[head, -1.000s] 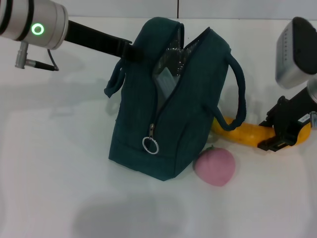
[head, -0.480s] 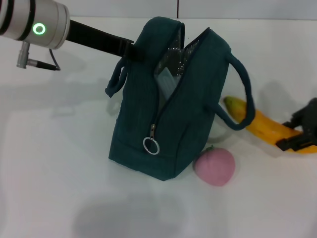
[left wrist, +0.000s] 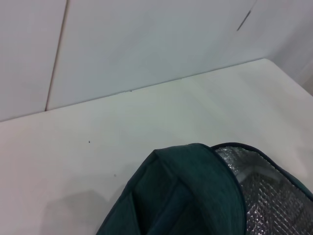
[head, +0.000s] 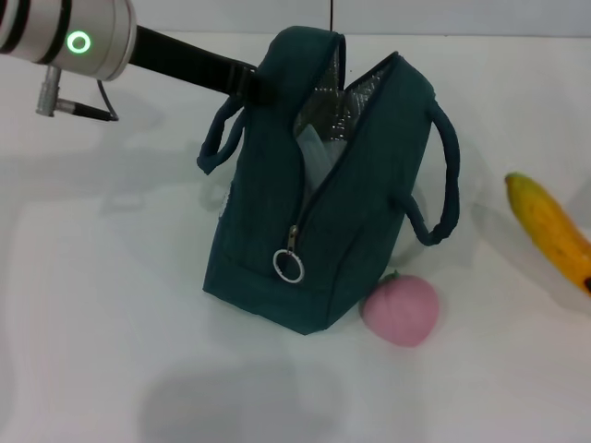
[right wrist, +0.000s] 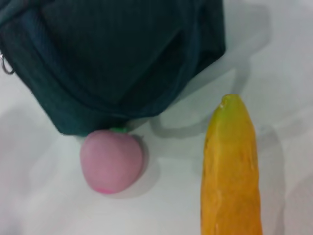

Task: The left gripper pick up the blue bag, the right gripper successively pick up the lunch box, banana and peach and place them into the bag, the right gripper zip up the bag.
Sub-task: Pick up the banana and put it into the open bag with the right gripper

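From the head view, the blue bag (head: 319,198) stands upright on the white counter (head: 102,305), its top unzipped and gaping so the silver lining shows, with a pale clear piece that may be the lunch box (head: 317,155) showing inside the opening. The left tool (head: 247,81) reaches in from the upper left and meets the bag's upper edge by one handle; its fingers are hidden against the fabric, so I cannot tell how they stand. The peach (head: 399,309) rests on the counter touching the bag's lower right corner. The banana (head: 552,233) is at the right edge, well apart from the bag. The left wrist view shows only the bag's top rim (left wrist: 188,191) and lining. The right wrist view shows the banana (right wrist: 231,169) close up, with the peach (right wrist: 111,160) against the bag (right wrist: 112,54); the right tool is out of sight.
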Tool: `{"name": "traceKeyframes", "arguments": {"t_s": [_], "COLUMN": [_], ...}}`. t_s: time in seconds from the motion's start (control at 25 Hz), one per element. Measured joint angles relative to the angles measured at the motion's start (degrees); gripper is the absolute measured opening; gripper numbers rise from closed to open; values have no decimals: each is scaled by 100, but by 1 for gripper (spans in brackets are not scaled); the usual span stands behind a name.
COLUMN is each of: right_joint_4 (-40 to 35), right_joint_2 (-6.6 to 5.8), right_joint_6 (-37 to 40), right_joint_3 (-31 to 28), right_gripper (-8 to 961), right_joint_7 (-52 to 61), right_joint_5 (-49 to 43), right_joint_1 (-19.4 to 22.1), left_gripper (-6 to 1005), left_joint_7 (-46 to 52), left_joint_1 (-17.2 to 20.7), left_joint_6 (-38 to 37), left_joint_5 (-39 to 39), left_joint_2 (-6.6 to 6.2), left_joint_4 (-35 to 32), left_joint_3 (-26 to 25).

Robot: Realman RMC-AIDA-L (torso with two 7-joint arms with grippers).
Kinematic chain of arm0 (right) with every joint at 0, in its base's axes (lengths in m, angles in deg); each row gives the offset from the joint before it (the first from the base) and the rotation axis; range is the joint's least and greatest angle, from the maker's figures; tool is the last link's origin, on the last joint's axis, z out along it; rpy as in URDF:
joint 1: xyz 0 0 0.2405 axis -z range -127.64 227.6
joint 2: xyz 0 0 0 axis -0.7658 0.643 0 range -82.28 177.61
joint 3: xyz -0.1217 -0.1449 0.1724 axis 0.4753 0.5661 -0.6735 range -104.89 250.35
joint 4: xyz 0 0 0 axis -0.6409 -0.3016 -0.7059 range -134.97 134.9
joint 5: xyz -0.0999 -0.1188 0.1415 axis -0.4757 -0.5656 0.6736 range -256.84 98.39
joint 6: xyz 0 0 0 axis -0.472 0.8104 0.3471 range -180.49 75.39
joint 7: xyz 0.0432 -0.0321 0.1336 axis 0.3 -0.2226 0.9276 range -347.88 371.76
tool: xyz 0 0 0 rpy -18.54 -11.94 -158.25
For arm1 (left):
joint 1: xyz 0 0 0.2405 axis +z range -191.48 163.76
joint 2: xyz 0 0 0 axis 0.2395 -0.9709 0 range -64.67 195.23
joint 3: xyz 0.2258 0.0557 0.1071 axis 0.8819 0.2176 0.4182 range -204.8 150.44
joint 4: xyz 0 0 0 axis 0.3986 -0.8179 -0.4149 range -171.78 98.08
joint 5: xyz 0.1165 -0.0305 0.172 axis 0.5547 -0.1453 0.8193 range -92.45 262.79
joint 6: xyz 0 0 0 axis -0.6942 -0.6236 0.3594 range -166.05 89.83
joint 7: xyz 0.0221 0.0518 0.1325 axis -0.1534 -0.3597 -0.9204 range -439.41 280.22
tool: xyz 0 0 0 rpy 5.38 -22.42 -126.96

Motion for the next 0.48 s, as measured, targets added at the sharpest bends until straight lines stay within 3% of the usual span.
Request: {"name": "traceKeyframes", "arguments": {"t_s": [0.2,0.48], "right_joint_4": [31,41], "right_joint_2": [-74,-112], "right_joint_6": [286,1388], "right_joint_3": [-210,-478], "right_gripper": [472,473], "right_joint_7": [-5,5], "right_joint_5": [258,1332], "right_joint_1": [122,169], "left_gripper": [35,35], "left_joint_7": [-5,13], "left_joint_1": [-22,-51], "left_joint_6": [0,0], "left_joint_5": [-7,-24], "left_joint_2": [6,23], "left_joint_4": [0,-9], "left_joint_3": [0,20]}}
